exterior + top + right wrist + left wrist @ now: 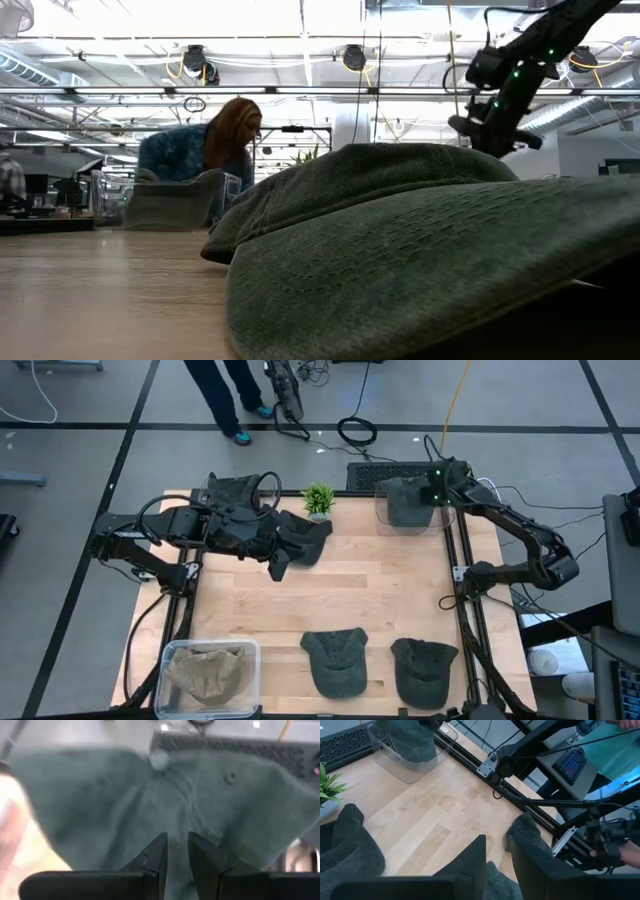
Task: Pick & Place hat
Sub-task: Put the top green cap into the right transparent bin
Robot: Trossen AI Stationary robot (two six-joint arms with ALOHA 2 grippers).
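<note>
Table (390, 585) centre is bare wood; two caps (335, 660) lie at the near edge, a bin (208, 672) at the near-left corner. Right gripper (432, 493) hangs over the far-right clear bin (382, 510), fingers (155, 855) clenched on a hat (200, 805). Left gripper (285, 555), by the plant (319, 499), is empty; another hat (305, 538) lies there.

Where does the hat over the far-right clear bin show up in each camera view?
High view: hat top right, in the clear bin, under the right gripper.
Low view: cannot tell; nearer hats fill the picture.
Left wrist view: hat top left, in the bin.
Right wrist view: hat fills the picture, pinched between the fingers.
Shared landmark: the small green plant.
</note>
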